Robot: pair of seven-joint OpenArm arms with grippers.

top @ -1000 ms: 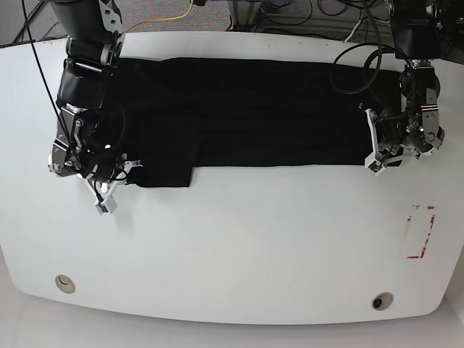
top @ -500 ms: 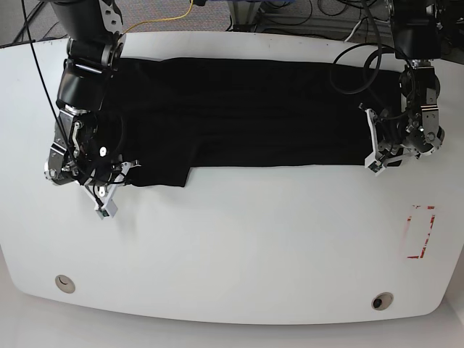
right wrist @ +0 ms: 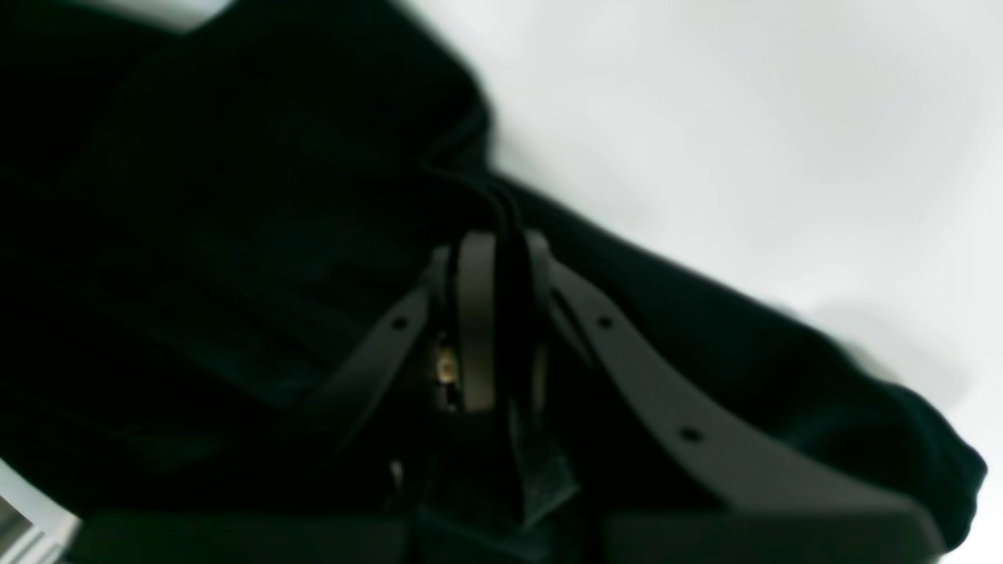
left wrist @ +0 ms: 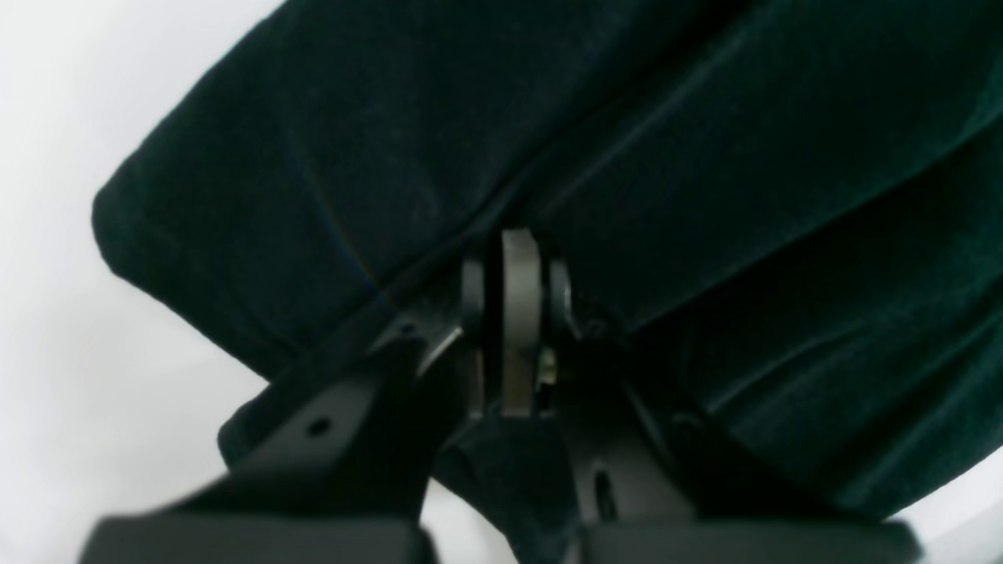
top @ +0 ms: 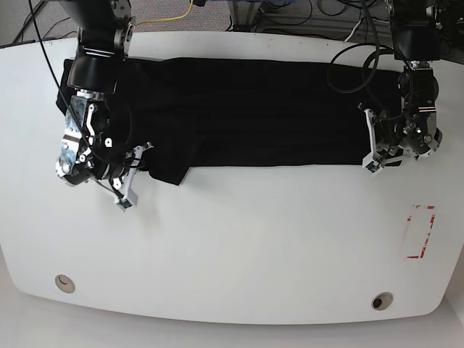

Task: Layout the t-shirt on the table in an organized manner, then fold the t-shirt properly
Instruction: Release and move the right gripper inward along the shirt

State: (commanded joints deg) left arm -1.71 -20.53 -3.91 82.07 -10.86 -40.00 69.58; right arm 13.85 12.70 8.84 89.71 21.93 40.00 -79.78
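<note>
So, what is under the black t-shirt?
Under the t-shirt only the white table shows, around its edges. The surface beneath the cloth is covered, so anything there cannot be seen.

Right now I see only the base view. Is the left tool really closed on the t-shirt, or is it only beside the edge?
Observer: Closed. In the left wrist view the left tool has its pads together on a fold of the t-shirt.
Operator: And the right tool?
Observer: The same. In the right wrist view a black cloth edge runs between the pads of the right tool.
Operator: Is the print near either tool?
Observer: No. Both wrist views show only plain black cloth and the white table.
</note>
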